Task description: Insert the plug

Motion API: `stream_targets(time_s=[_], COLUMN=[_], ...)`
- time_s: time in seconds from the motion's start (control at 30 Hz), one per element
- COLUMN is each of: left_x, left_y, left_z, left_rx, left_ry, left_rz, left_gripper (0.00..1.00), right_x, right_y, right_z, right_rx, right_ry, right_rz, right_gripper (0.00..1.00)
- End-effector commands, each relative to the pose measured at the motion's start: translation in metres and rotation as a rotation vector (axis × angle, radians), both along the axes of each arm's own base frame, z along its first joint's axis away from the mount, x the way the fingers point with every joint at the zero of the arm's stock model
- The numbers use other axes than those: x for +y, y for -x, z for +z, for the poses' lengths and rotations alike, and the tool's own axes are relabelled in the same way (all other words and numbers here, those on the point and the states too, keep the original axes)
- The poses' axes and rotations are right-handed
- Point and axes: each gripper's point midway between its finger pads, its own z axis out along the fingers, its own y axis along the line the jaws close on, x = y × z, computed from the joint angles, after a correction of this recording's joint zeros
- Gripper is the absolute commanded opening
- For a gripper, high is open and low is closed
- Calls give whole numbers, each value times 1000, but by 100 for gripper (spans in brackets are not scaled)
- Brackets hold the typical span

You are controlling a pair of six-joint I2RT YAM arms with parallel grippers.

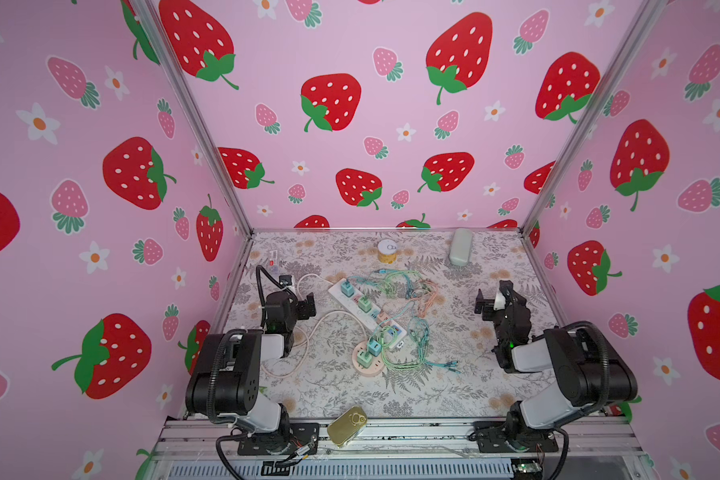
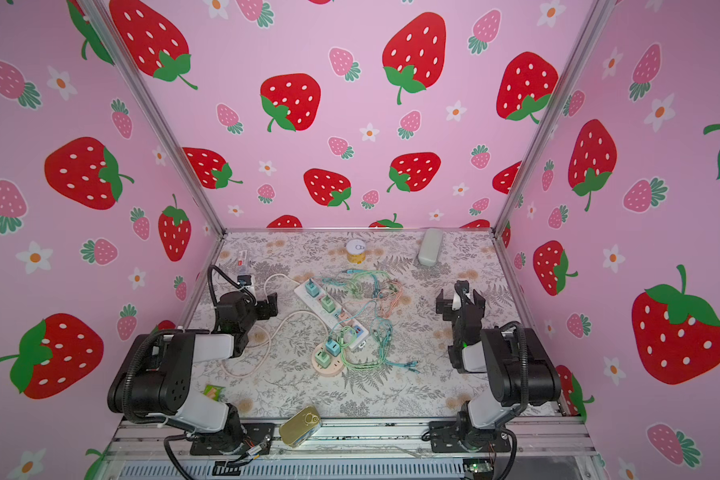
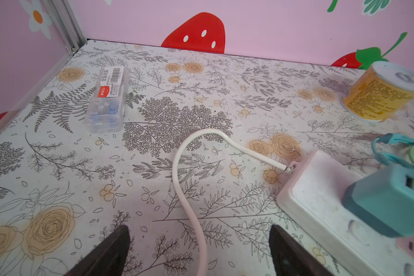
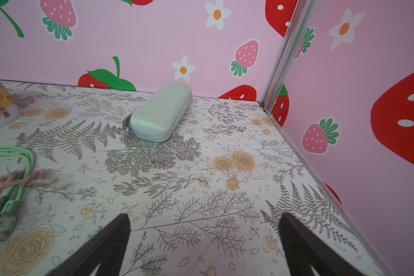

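Teal plug (image 1: 346, 286) (image 2: 311, 287) stands in the far end of the white power strip (image 1: 355, 300) in both top views. It is just right of the left gripper (image 1: 298, 293), whose fingers are spread and clear of it. The right gripper (image 1: 493, 297) hangs well to the right, its fingers also spread and holding nothing. Tangled cables (image 1: 404, 286) lie between it and the strip.

In the left wrist view, the teal plug (image 3: 390, 203) sits in the strip (image 3: 320, 191), right of the wide-apart fingers (image 3: 115, 251). A white cord (image 3: 174, 172) runs over the table between them. A clear box (image 3: 106, 102) lies far left and a yellow can (image 3: 382, 95) far right.

In the right wrist view, spread fingers (image 4: 115, 239) hang over the patterned table. A green case (image 4: 160, 112) lies at the far wall.
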Motion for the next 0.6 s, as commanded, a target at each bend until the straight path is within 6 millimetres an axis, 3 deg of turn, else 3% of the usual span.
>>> stream_targets(time_s=[0.0,0.57], left_x=[3,3], left_y=[-8,-7], left_z=[9,8], left_rx=[-28,-26], left_ry=[-14,-14], left_rz=[4,4], left_gripper=[93,93], right_x=[-1,0], right_y=[-2,-2], right_z=[7,7], right_rx=[-24,-23], right_ry=[-8,-7], right_rz=[0,1], right_gripper=[99,99])
